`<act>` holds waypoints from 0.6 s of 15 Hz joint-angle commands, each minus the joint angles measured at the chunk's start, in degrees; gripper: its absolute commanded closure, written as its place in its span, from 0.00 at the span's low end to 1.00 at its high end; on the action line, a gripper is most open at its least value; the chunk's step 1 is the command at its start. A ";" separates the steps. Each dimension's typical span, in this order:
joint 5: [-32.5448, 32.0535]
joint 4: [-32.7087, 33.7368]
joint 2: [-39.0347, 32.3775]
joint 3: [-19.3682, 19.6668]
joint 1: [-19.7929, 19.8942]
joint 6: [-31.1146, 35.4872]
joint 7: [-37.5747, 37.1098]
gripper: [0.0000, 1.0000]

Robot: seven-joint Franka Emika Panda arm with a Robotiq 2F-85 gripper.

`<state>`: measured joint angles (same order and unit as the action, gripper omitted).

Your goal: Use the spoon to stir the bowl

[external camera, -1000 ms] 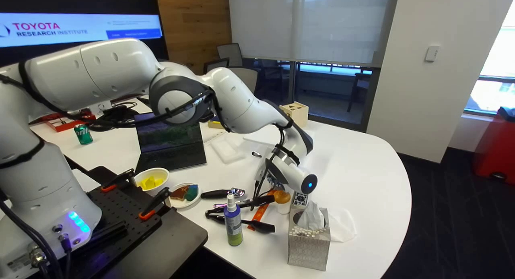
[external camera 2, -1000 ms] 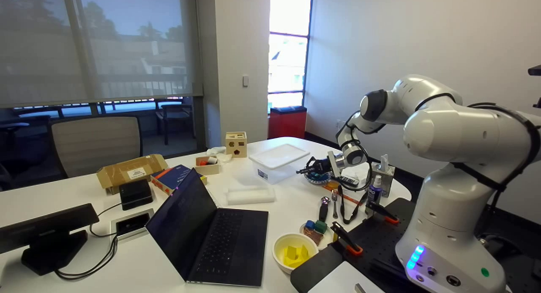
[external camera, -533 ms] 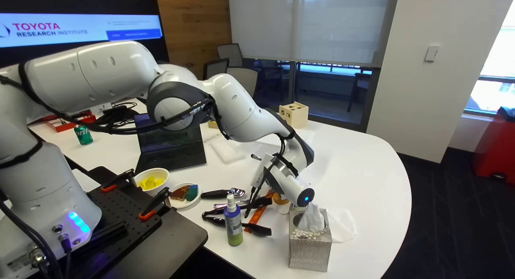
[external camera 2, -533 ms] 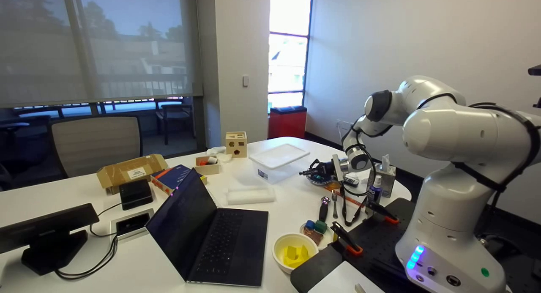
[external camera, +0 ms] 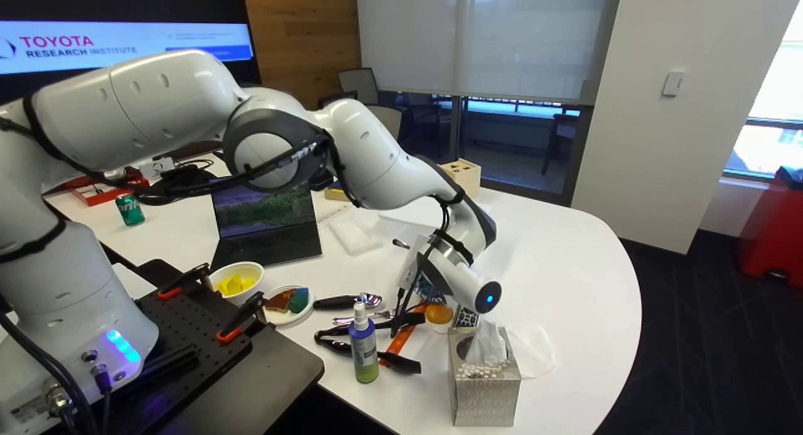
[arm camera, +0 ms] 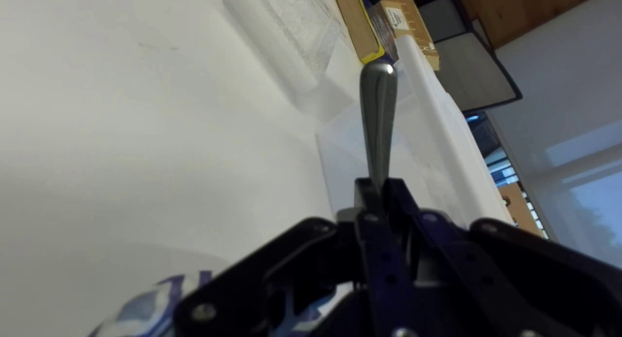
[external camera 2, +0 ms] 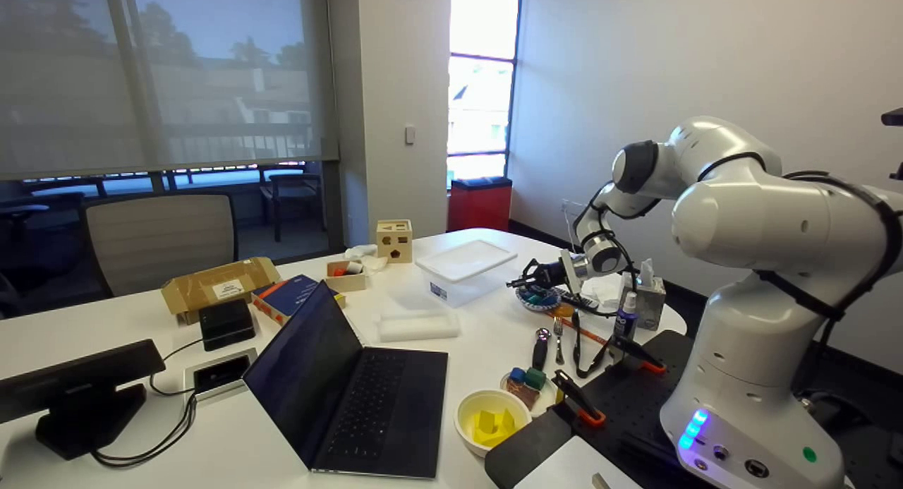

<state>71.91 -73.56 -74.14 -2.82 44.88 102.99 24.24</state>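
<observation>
— Cardboard box [external camera 2: 201, 291], one, at left on the worktop [external camera 2: 487, 348] in an exterior view. Next?

— Laptop [external camera 2: 388, 397], one, lid raised. Beyond it, one wooden cube [external camera 2: 395, 245] with cut-out shapes, then one lidded tub [external camera 2: 462, 288].

— Near edge?

— One white bowl [external camera 2: 467, 413] with yellow pieces [external camera 2: 487, 424] in it; how many pieces, I cannot tell.

— And the fingers [arm camera: 401, 198]?

— One pair, clenched on one spoon [arm camera: 379, 118]. Wrist view: metal handle pokes out past the tips. Other end hidden.

— Right of that?

— One blue-patterned bowl [external camera 2: 537, 308], on the worktop. Seen lower than the fingers in an exterior view, just right of the tips. Wrist view catches its rim at lower left.

— Spoon touching it?

— Cannot tell.

— Carry on.

— One plate [external camera 2: 547, 399]: one blue block [external camera 2: 517, 375], one green block [external camera 2: 535, 378], some brown, count unclear. Just beside, one black-handled tool [external camera 2: 540, 351]; next, one fork [external camera 2: 559, 348], then one pair of tongs [external camera: 401, 363], legs spread.

— Right end?

— One spray bottle [external camera 2: 625, 324], upright. Near it, one tissue box [external camera 2: 650, 309], one tissue [external camera: 486, 344] standing out of the top.
</observation>
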 commanded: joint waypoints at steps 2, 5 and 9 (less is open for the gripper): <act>-6.98 -3.15 7.68 1.23 -3.93 -2.32 -3.51 0.98; -13.63 -3.55 10.97 1.88 -7.91 -3.19 -7.55 0.98; -19.78 -4.49 13.12 4.94 -15.43 -2.32 -13.71 0.98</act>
<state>55.13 -74.56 -64.49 -1.55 34.73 100.43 14.52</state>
